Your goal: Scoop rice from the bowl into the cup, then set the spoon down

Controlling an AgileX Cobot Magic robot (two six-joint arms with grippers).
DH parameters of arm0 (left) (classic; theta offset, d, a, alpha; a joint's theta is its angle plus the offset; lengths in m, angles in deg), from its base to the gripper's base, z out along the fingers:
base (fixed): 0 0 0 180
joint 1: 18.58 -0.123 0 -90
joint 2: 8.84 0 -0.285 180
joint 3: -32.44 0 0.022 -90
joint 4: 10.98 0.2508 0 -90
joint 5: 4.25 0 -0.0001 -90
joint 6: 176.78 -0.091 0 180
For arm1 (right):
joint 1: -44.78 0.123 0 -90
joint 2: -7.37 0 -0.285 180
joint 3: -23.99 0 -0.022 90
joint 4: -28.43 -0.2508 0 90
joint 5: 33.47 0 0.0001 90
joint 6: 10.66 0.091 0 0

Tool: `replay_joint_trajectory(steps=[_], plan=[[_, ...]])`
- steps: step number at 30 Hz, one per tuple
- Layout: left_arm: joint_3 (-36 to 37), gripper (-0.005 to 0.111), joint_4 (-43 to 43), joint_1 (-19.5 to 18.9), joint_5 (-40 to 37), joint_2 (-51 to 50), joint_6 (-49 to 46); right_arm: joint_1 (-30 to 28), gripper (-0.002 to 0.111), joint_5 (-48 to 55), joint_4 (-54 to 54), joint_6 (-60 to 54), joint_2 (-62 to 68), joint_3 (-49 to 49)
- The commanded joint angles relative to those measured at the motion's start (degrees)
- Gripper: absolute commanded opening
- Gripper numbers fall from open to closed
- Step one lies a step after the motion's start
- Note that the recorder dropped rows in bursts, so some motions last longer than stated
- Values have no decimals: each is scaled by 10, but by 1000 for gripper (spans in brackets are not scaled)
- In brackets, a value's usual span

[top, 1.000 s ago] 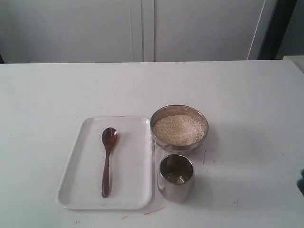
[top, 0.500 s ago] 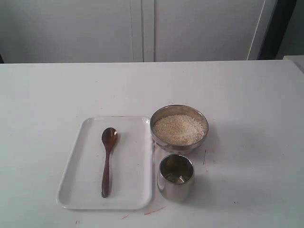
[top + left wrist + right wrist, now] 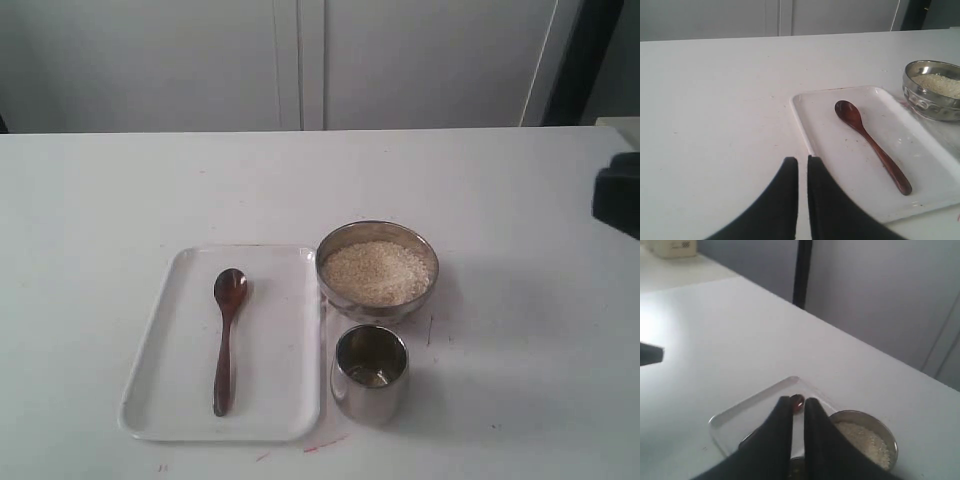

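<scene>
The dark wooden spoon (image 3: 227, 335) lies lengthwise on a white tray (image 3: 280, 400), its oval end toward the far side. Right of the tray stands the wide steel bowl (image 3: 377, 228) filled with rice (image 3: 378, 272). The steel cup (image 3: 370, 385) stands just in front of the bowl. My left gripper (image 3: 802, 160) is slightly open and empty, hovering near the tray's corner (image 3: 820, 115), with the spoon (image 3: 870, 145) beyond it. My right gripper (image 3: 798, 402) is shut and empty, high up, off to the side of the tray (image 3: 750, 410) and the bowl (image 3: 855, 413).
Everything rests on a white table (image 3: 120, 200) backed by pale cabinet doors (image 3: 300, 60). A dark part of the right arm (image 3: 618, 195) juts in at the right edge of the exterior view. Small red marks (image 3: 320, 446) dot the table by the tray.
A dark part of the right arm has come into the exterior view at the right edge, higher than the sliver seen a second ago. Spoon, bowl and cup have not moved.
</scene>
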Motion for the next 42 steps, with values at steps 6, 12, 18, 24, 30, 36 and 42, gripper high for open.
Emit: replay_joint_trajectory(steps=[6,12,18,24,30,36,42], plan=[[-4,14,-3,5,2,0,0,-277,9,-162,-133,-7,-58,-155],[-4,14,-3,5,2,0,0,-410,9,-154,-133,-31,-141,-190],[-4,14,-3,5,2,0,0,-514,9,-149,-132,-70,-202,-278],[-4,14,-3,5,2,0,0,-520,9,-146,-93,-71,-204,-344],[-4,14,-3,5,2,0,0,-520,9,-133,-27,-69,-204,-345],[-4,14,-3,5,2,0,0,-520,9,-133,-27,-69,-204,-345],[-4,14,-3,5,2,0,0,-520,9,-129,-27,-69,-204,-351]])
